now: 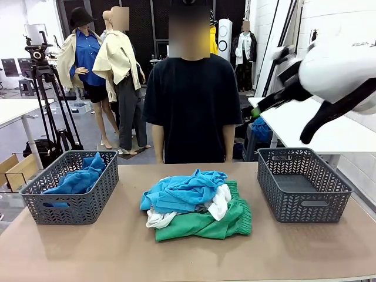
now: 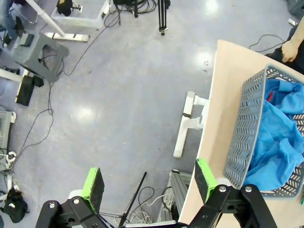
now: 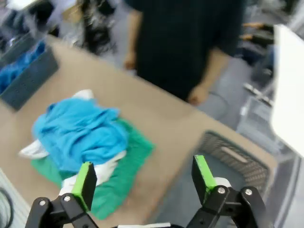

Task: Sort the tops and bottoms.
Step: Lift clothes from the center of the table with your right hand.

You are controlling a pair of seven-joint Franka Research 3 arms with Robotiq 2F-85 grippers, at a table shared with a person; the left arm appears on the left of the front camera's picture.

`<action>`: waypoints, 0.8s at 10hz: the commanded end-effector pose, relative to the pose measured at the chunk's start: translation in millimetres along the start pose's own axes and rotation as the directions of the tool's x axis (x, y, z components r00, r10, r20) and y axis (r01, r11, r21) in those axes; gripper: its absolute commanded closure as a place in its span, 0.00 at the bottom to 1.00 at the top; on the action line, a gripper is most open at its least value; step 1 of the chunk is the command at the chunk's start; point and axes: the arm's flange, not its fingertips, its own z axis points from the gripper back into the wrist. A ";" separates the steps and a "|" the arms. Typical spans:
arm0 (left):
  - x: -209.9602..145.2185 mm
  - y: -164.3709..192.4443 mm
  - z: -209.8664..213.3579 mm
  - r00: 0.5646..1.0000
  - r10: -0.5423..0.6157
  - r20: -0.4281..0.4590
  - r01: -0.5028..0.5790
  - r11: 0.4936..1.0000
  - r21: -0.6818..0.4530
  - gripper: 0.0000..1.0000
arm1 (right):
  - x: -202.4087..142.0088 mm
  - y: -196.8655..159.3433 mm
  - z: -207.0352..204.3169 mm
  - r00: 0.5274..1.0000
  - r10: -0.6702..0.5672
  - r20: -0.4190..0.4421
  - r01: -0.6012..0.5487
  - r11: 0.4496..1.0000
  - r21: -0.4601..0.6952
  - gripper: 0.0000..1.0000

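A heap lies mid-table: a bright blue top over a white top, with green bottoms underneath. Another blue top fills the left basket. My right gripper hangs high at the right, above the right basket, open and empty. The right wrist view looks down between its open jaws at the blue top, white top and green bottoms. My left gripper is open and empty over the floor, beside the table edge near the blue top.
An empty grey basket stands at the table's right, also seen in the right wrist view as a grey basket. A person in a black shirt stands at the far side, hands down. Bare table surrounds the heap.
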 end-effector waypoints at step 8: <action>-0.7 2.6 0.7 1.000 -0.010 0.001 0.010 1.000 0.002 0.00 | -21.2 71.3 -54.2 0.981 0.161 -0.110 -0.134 0.965 0.225 0.00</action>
